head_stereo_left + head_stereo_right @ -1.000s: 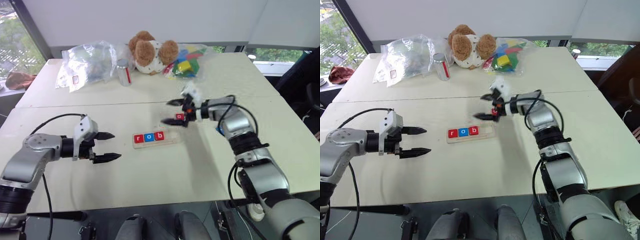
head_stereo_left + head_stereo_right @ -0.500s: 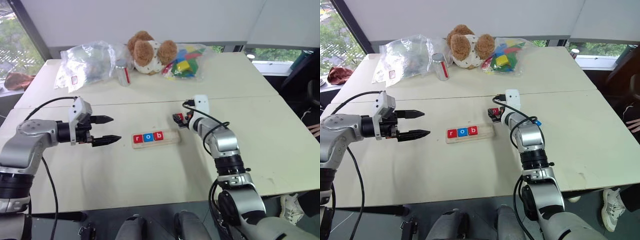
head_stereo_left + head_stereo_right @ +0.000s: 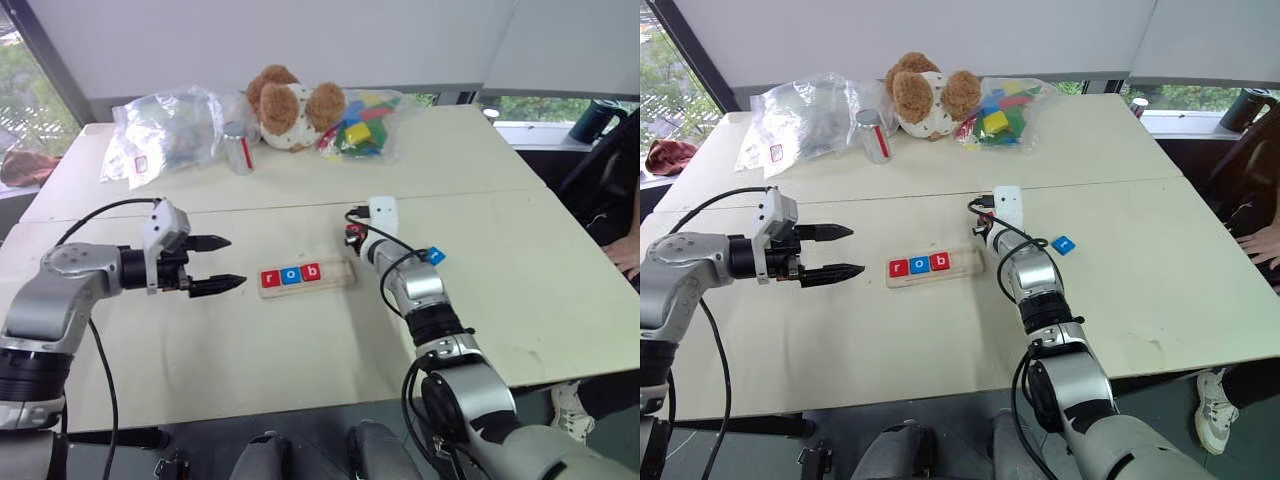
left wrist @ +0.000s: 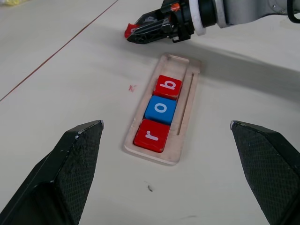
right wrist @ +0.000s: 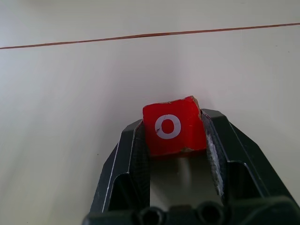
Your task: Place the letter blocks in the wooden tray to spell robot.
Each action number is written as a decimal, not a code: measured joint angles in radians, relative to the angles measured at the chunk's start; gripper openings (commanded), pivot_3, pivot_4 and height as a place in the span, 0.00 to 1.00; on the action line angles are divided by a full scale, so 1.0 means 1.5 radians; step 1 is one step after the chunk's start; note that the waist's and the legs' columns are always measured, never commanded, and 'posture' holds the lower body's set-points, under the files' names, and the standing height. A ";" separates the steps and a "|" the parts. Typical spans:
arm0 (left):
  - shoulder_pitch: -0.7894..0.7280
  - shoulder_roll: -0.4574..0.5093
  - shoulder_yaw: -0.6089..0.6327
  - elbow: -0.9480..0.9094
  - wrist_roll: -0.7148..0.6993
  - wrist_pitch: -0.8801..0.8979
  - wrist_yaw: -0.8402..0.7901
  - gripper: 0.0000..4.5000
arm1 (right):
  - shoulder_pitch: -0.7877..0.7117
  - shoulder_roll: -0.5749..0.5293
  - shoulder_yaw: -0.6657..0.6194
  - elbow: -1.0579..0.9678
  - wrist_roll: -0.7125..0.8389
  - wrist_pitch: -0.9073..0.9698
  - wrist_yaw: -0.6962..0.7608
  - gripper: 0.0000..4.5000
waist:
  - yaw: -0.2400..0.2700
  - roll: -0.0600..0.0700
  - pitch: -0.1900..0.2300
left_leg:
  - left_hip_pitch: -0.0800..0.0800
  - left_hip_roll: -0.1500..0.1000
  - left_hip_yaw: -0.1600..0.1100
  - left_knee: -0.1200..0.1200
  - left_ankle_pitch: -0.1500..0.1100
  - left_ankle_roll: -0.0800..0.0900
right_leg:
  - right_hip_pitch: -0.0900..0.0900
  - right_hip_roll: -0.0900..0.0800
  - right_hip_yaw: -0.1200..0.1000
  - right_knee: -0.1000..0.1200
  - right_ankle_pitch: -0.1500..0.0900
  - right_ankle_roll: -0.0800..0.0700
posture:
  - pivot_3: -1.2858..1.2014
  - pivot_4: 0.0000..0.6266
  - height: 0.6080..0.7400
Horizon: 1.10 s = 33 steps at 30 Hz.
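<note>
Pale tabletop [image 3: 300, 340] carries the wooden tray [image 3: 305, 277] near its middle, with three letter tiles seated at its left end: red r [image 4: 151, 135], blue o [image 4: 161, 110], red b [image 4: 168, 86]. Just beyond the tray's empty right end, the right claw [image 5: 174, 136] is clamped on a red o tile [image 5: 173, 127]. A blue tile [image 3: 1064, 244] lies apart to the right. The left claw [image 3: 215, 264] hangs wide open and empty, left of the tray.
</note>
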 measured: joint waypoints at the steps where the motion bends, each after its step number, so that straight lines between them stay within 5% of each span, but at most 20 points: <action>1: 0.000 0.000 0.000 -0.004 0.000 0.000 -0.001 1.00 | 0.018 -0.002 0.001 -0.030 -0.001 0.009 -0.005 0.27 | 0.002 0.000 0.000 | 0.000 0.000 0.000 0.000 0.000 0.000 | 0.000 0.000 0.000 0.000 0.000 0.000 | 0.52 0.24 1.00; 5: 0.006 -0.003 -0.013 -0.028 -0.004 0.011 -0.005 1.00 | 0.157 -0.038 -0.004 -0.310 -0.006 0.120 -0.012 0.27 | 0.016 0.000 0.000 | -0.004 0.000 -0.001 0.000 -0.001 0.001 | -0.003 0.000 0.000 0.001 0.000 0.000 | 0.52 0.24 1.00; 10: -0.012 -0.029 -0.043 -0.020 -0.002 0.010 -0.016 1.00 | 0.309 -0.028 -0.033 -0.686 -0.002 0.413 -0.025 0.27 | 0.018 0.000 0.000 | -0.004 0.000 -0.001 0.000 -0.001 0.002 | -0.002 0.000 0.000 0.000 0.000 0.000 | 0.52 0.24 1.00; 18: -0.063 -0.066 -0.082 0.020 0.015 -0.005 -0.036 1.00 | 0.339 0.086 -0.082 -0.749 -0.010 0.573 -0.086 0.27 | 0.014 0.000 0.000 | 0.001 0.000 0.000 0.000 -0.002 0.004 | 0.001 0.003 0.001 0.000 0.000 0.000 | 0.52 0.24 1.00; 19: -0.063 -0.066 -0.085 0.023 0.016 -0.005 -0.038 1.00 | 0.333 0.091 -0.087 -0.739 -0.012 0.565 -0.092 0.50 | 0.014 0.000 0.000 | 0.002 0.000 0.000 0.000 -0.002 0.004 | 0.001 0.003 0.001 0.000 0.000 0.000 | 0.52 0.24 1.00; 24: -0.065 -0.066 -0.092 0.026 0.020 -0.006 -0.046 1.00 | 0.321 0.099 -0.089 -0.707 -0.012 0.535 -0.106 0.99 | 0.017 0.000 0.000 | 0.005 0.000 0.000 0.000 -0.002 0.004 | 0.005 0.002 0.001 -0.001 0.000 0.000 | 0.52 0.24 1.00; 28: -0.065 -0.056 -0.092 0.029 0.021 -0.007 -0.057 1.00 | 0.320 0.061 -0.082 -0.710 0.000 0.532 -0.076 0.99 | 0.018 0.000 0.000 | 0.005 0.000 0.000 0.000 -0.002 0.005 | 0.006 0.002 0.001 -0.001 0.000 0.000 | 0.52 0.24 1.00; 33: -0.059 -0.032 -0.093 0.024 0.024 -0.008 -0.085 1.00 | 0.313 -0.204 -0.087 -0.699 0.086 0.341 0.176 0.99 | 0.018 0.000 0.000 | 0.006 0.000 0.000 0.000 -0.003 0.006 | 0.008 0.003 0.001 -0.003 0.000 0.000 | 0.52 0.24 1.00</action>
